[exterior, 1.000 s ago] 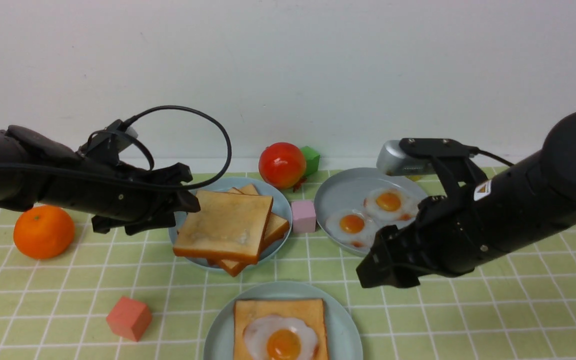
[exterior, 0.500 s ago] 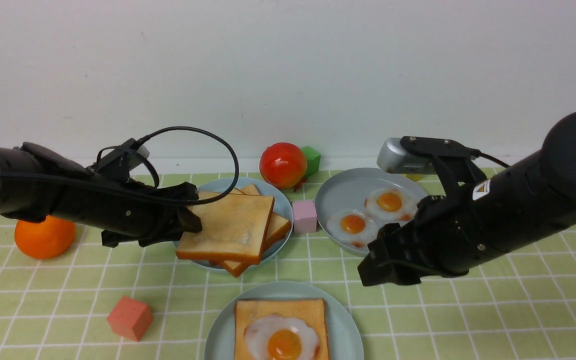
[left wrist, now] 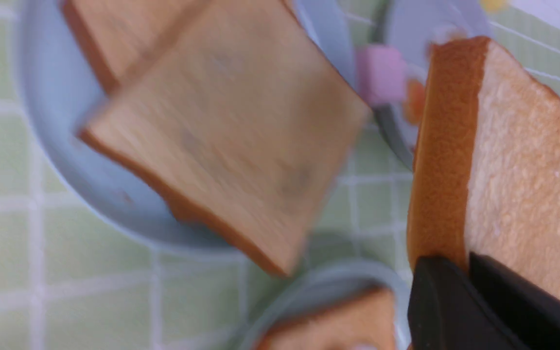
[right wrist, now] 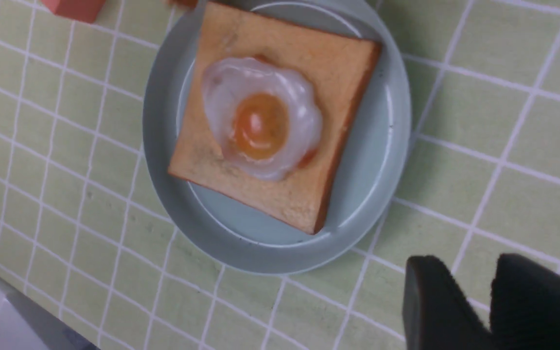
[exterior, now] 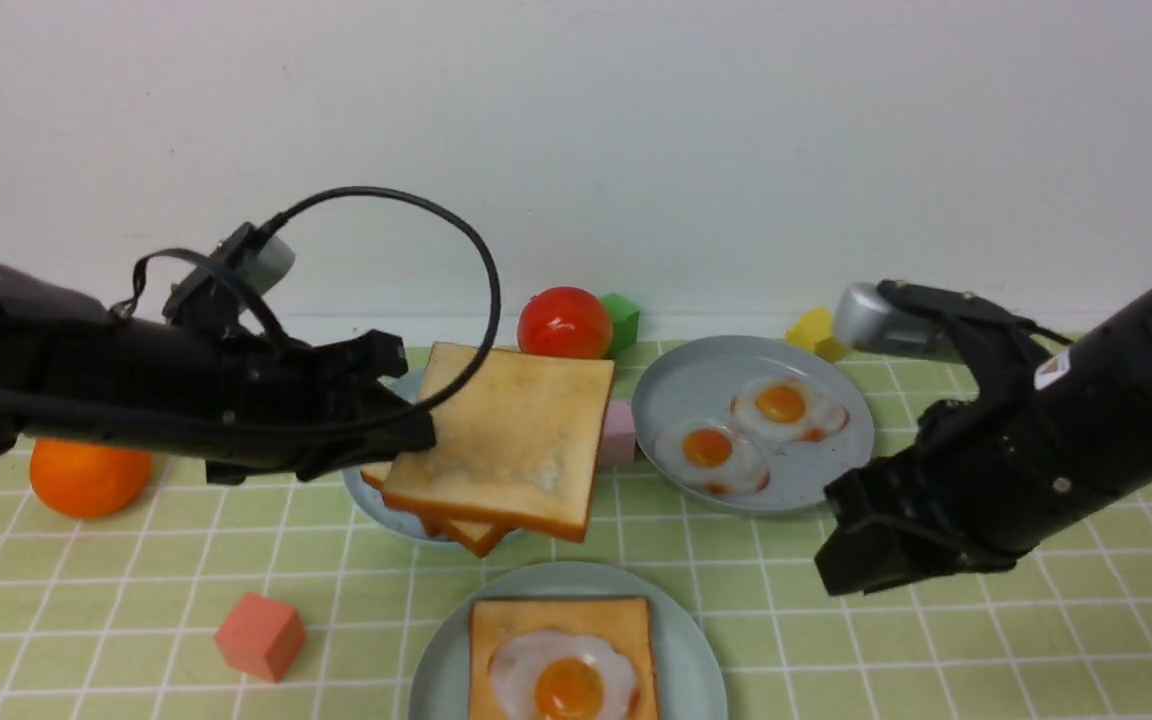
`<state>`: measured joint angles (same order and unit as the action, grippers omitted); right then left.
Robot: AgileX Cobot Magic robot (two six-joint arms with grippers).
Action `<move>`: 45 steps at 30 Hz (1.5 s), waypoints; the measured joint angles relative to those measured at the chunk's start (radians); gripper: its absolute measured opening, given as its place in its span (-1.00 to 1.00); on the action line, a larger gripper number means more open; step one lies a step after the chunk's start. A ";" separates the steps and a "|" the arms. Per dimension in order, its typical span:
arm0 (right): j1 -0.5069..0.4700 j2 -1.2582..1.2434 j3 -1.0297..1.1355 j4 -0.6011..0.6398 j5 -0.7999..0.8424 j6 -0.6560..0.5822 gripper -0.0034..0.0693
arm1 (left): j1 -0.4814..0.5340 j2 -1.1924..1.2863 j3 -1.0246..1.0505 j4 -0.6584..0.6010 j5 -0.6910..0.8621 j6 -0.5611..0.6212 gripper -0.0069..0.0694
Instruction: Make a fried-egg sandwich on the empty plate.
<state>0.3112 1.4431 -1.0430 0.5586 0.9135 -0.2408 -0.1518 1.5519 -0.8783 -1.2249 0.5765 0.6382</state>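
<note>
My left gripper (exterior: 414, 432) is shut on one edge of a golden toast slice (exterior: 511, 450) and holds it in the air, tilted, above the toast stack and behind the pale aqua plate (exterior: 688, 650). That plate sits at the front centre and carries a toast slice (exterior: 496, 625) with a fried egg (exterior: 561, 682) on top. The right wrist view shows the plate (right wrist: 382, 194), toast (right wrist: 309, 63) and egg (right wrist: 260, 121). The left wrist view shows the held toast (left wrist: 518, 160) in my gripper (left wrist: 469, 266). My right gripper (exterior: 861, 565) is partly open and empty, right of the plate, and appears in its wrist view (right wrist: 474, 265).
A grey-blue plate (exterior: 376, 498) holds the leftover toast stack (exterior: 466, 532). Another plate (exterior: 706, 375) holds two eggs. A tomato (exterior: 564, 322), green block (exterior: 622, 318), pink block (exterior: 621, 432) and yellow block (exterior: 810, 330) lie behind. An orange (exterior: 86, 480) and a salmon cube (exterior: 258, 635) lie at the left.
My left gripper has lifted the top toast slice off the stack and carried it up and to the right. My right arm has drawn back to the right.
</note>
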 joint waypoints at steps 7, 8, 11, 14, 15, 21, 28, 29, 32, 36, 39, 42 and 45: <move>-0.021 -0.089 0.000 0.005 -0.005 -0.001 -0.59 | -0.251 -0.087 0.265 -0.274 -0.257 0.081 -0.76; -0.021 -0.100 0.000 0.007 -0.006 -0.008 -0.64 | -0.286 -0.081 0.290 -0.327 -0.308 0.103 -0.76; -0.022 -0.117 0.000 0.012 -0.009 -0.020 -0.79 | -0.319 -0.060 0.314 -0.419 -0.381 0.152 -0.76; -0.022 -0.134 0.000 0.017 -0.008 -0.023 -0.93 | -0.328 -0.015 0.316 -0.475 -0.384 0.185 -0.76; -0.022 -0.138 0.000 0.017 -0.010 -0.023 -0.94 | -0.328 0.003 0.316 -0.482 -0.375 0.187 -0.76; -0.022 -0.243 0.054 -0.001 -0.123 -0.023 -0.94 | -0.328 0.050 0.312 -0.429 -0.310 0.147 -0.57; -0.022 -0.597 0.285 -0.032 -0.235 -0.143 -0.93 | -0.328 -0.078 0.313 -0.101 -0.190 -0.092 0.02; -0.022 -0.660 0.328 -0.034 -0.247 -0.168 -0.94 | -0.328 -0.106 0.313 -0.043 -0.167 -0.132 0.09; -0.022 -0.848 0.460 -0.035 -0.315 -0.199 -0.93 | -0.328 -0.242 0.314 0.187 -0.112 -0.309 0.30; -0.022 -1.000 0.577 -0.035 -0.411 -0.206 -0.92 | -0.328 -0.427 0.314 0.412 -0.089 -0.499 0.35; -0.022 -1.099 0.660 -0.030 -0.503 -0.207 -0.92 | -0.328 -0.604 0.314 0.635 0.025 -0.719 0.35; -0.022 -1.141 0.700 -0.026 -0.530 -0.207 -0.91 | -0.328 -0.767 0.319 0.780 0.155 -0.903 0.29; -0.022 -1.160 0.729 -0.024 -0.531 -0.207 -0.92 | -0.328 -0.904 0.320 0.902 0.273 -1.033 0.13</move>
<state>0.2893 0.2835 -0.3141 0.5345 0.3821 -0.4474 -0.4802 0.6482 -0.5586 -0.3234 0.8499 -0.3950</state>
